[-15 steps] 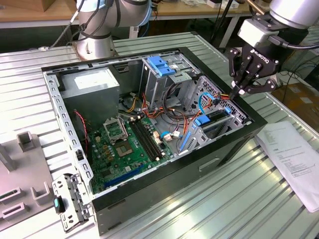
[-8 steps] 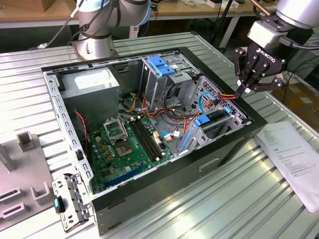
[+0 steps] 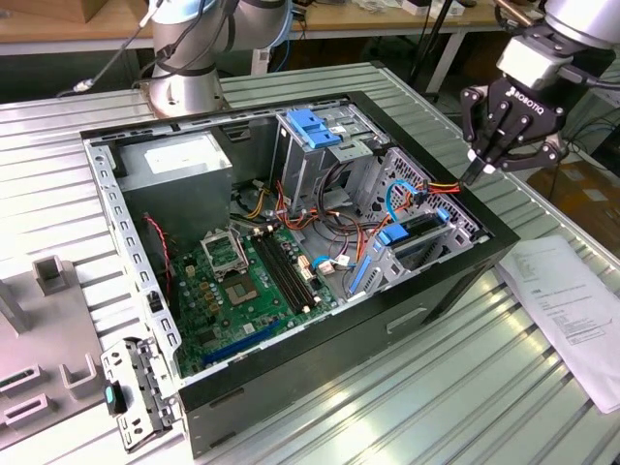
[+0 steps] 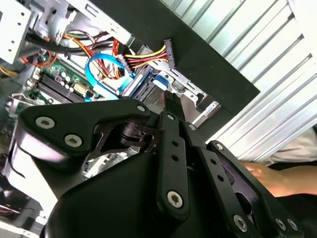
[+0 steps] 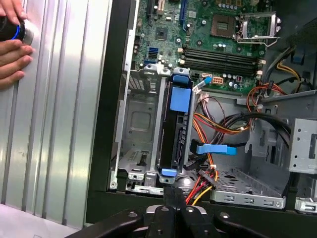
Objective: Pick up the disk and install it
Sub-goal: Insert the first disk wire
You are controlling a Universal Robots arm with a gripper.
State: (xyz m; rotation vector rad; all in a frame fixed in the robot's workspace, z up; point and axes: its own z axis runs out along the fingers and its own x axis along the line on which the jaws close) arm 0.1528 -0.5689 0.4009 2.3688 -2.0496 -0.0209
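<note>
Pincer point(image 3: 475, 170) closed, empty, near the blue-railed disk point(image 5: 177, 124) in drive cage point(image 5: 138, 124)

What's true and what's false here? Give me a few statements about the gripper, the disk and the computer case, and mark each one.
1. The gripper holds the disk. False: the disk stands in the drive bay, apart from the gripper.
2. The computer case is open, with its motherboard showing. True.
3. A paper sheet lies inside the case. False: it lies on the table beside the case.
4. A hand is over the table in the first wrist view. True.
</note>
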